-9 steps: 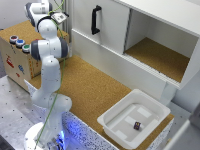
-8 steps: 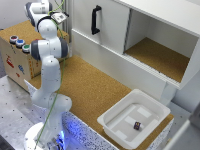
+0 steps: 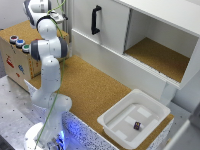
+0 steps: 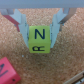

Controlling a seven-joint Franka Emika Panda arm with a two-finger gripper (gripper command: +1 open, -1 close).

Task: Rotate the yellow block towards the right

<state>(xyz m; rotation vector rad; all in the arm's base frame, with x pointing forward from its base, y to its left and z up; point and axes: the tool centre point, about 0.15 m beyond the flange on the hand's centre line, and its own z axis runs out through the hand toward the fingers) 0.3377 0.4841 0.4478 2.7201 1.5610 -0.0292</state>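
In the wrist view the yellow block (image 4: pixel 39 39) is held between my gripper fingers, at or just above the cork surface, with a black "N" on its top face and an "R" on the side facing the camera. My gripper (image 4: pixel 41 31) has one finger (image 4: pixel 21 27) tight against each side of the block and appears shut on it. In the exterior view the gripper (image 3: pixel 60 17) is high at the left, by the cabinet's corner, and the block is hidden there.
A pink-red block (image 4: pixel 7 71) lies on the cork near the yellow one. The exterior view shows a white cabinet with a black handle (image 3: pixel 94 20), a cardboard box (image 3: pixel 15 60) with coloured caps, and a white bin (image 3: pixel 112 125) holding a small dark object (image 3: pixel 137 125).
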